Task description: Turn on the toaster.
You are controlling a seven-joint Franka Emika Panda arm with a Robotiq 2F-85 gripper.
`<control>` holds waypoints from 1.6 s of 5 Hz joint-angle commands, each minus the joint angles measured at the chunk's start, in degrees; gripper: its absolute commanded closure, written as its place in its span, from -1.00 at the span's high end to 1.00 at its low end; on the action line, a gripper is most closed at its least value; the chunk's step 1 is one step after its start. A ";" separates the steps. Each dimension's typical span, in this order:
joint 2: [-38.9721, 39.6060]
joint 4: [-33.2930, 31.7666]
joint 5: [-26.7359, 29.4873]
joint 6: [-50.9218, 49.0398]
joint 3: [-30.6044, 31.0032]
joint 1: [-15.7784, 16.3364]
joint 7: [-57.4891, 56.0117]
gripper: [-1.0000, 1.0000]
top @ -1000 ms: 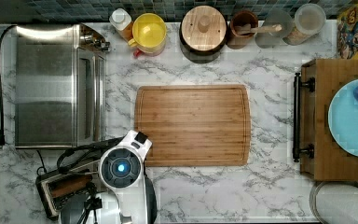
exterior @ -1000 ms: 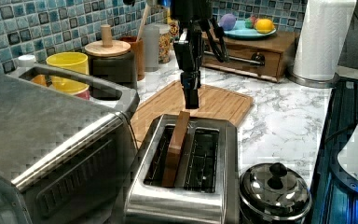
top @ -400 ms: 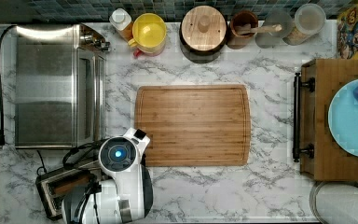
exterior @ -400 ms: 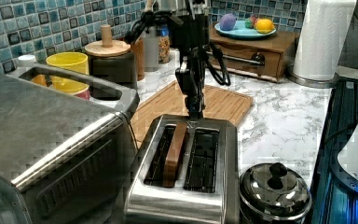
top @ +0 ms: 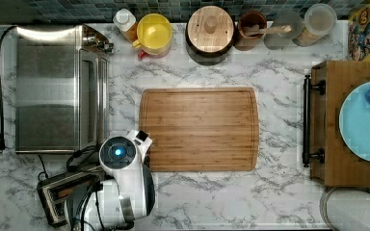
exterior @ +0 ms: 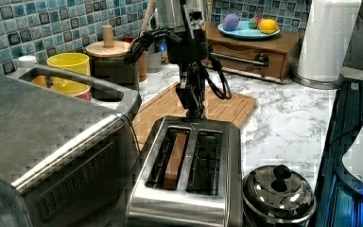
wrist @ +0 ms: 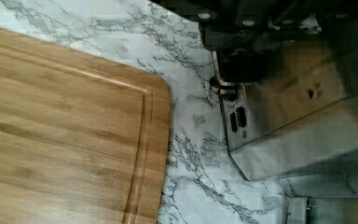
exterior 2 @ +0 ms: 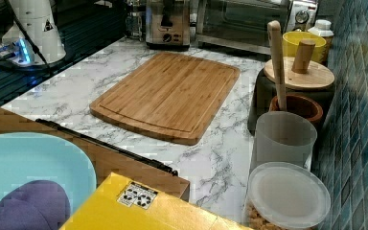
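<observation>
- Toaster [exterior: 189, 175] — rigid steel, light; may slide. Press the end lever only, straight down.
- Gripper [exterior: 194, 111] at lever end — fingers closed.

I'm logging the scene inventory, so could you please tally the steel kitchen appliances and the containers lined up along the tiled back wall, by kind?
Steel appliances: 2, the toaster and the toaster oven
Containers along the wall: 7, white-capped bottle, yellow cup, red cup under it, wooden-lidded canister, brown utensil crock, frosted cup, lidded jar
Total: 9
</observation>
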 commanded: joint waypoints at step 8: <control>13.08 -2.35 -7.76 -0.12 1.48 2.77 9.28 -1.00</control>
